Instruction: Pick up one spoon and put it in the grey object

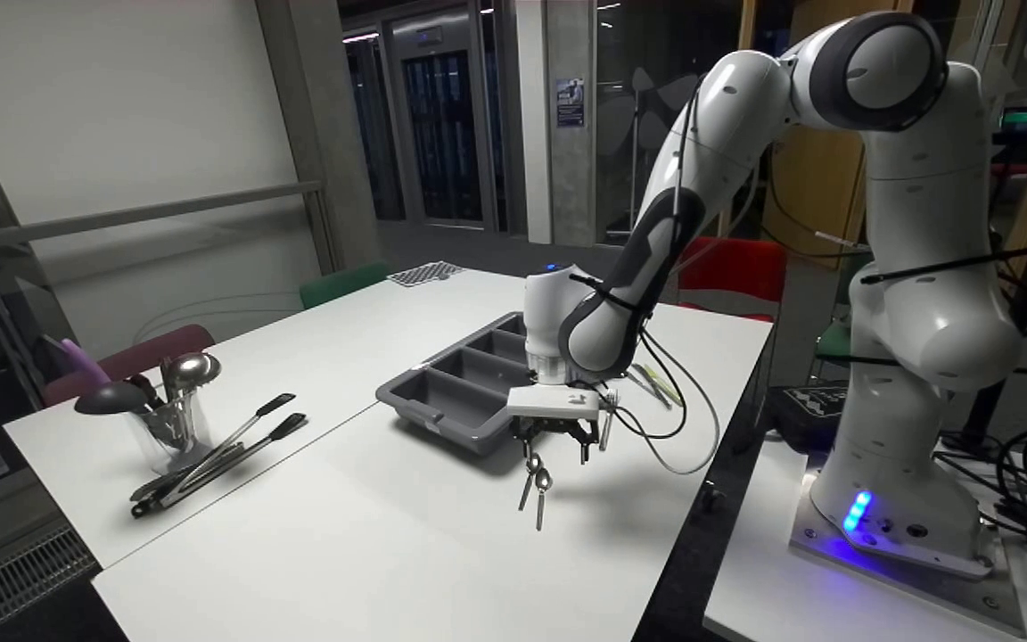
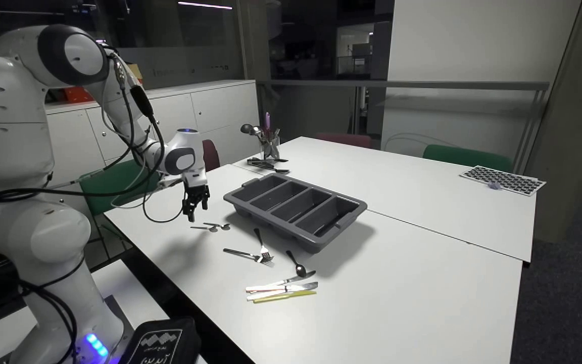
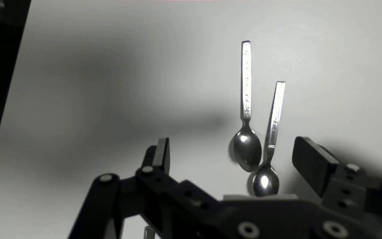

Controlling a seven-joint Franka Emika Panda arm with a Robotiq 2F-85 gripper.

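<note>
Two metal spoons lie side by side on the table, bowls close together: a larger spoon [image 3: 247, 151] [image 1: 544, 482] [image 2: 213, 229] and a smaller spoon [image 3: 266, 181] [image 1: 534, 463] [image 2: 225, 226]. My gripper [image 3: 232, 146] is open and empty above them, also in both exterior views [image 1: 556, 453] [image 2: 197, 213]. In the wrist view both bowls show between the fingers, nearer the right one; the gripper body hides the smaller bowl's tip. The grey tray [image 1: 442, 430] [image 2: 276, 223] stands beside the gripper. Its compartments look empty. Another spoon [image 2: 300, 270] lies in front of the tray.
Forks [image 2: 263, 248] and several knives [image 2: 283, 289] lie on the robot's side of the tray. Tongs [image 1: 219, 464] and a clear holder of utensils [image 1: 176, 432] stand on the far table part. A white grid panel [image 2: 503, 180] lies at a far corner.
</note>
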